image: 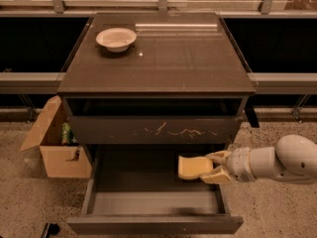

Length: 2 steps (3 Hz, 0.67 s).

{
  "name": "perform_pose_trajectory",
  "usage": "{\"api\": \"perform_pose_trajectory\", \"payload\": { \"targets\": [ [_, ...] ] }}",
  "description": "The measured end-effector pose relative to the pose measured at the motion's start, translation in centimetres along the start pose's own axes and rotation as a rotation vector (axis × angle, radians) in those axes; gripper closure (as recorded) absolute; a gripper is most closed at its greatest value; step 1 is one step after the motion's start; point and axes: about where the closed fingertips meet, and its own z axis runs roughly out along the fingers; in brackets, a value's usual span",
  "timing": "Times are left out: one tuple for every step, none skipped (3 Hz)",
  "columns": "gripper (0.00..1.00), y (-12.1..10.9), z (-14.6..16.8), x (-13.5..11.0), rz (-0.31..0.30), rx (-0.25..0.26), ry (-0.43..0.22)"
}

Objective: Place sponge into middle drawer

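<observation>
Yellow sponge (190, 167) sits clamped in the claw (208, 168), hanging above the open middle drawer (143, 203) below it. Only lowering and letting go remain, I judge.

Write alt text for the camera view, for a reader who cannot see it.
The gripper, reaching in from the right, holds the sponge over the open middle drawer. A white bowl sits on the cabinet top; a cardboard box stands on the floor beside the cabinet.
</observation>
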Motion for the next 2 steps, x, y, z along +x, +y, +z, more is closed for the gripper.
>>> {"api": "perform_pose_trajectory", "payload": {
  "targets": [
    [1.0, -0.3, 2.4, 2.7, 0.026, 0.003, 0.02],
    [1.0, -1.1, 5.7, 6.4, 0.075, 0.021, 0.065]
  ]
}}
